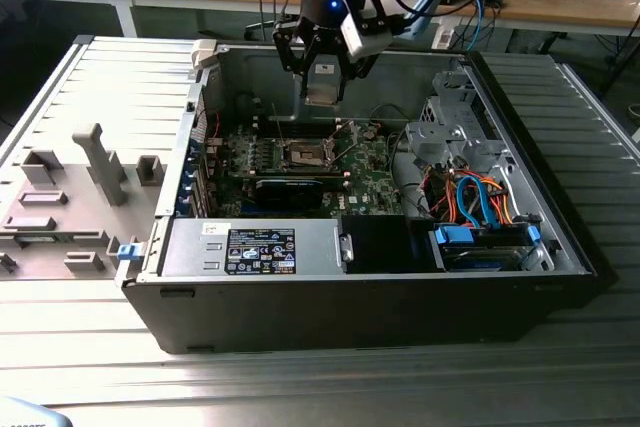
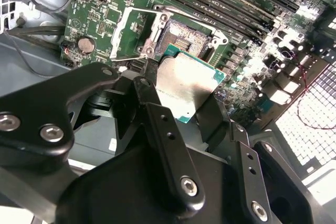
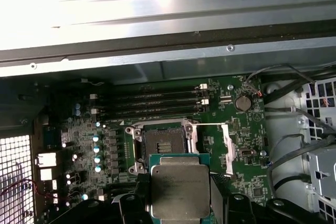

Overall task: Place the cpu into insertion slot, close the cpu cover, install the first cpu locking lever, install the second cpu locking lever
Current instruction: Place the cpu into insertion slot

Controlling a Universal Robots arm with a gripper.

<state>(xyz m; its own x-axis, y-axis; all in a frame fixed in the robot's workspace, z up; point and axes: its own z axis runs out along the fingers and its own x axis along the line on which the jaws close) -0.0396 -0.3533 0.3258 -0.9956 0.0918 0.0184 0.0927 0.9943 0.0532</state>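
Fingers (image 2: 157,124) gripping the cpu (image 2: 185,85) by two opposite edges, cpu held in the air above the empty socket (image 3: 164,145), cpu cover (image 3: 229,148) swung open just beside the socket

Silver-grey, green-edged cpu (image 3: 179,190); black end effector (image 1: 322,87)

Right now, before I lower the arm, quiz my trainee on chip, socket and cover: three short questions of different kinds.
1. Multiple choice: relative to the dark square insertion slot, the thin silvery hinged cpu cover is A) shut over it, B) swung open beside it, C) taken off the board.
2. True or false: the flat square silver-topped cpu lies seated in the slot.
3. Fill in: the black gripper is shut on the ____.
Key: 1 B; 2 false; 3 cpu.
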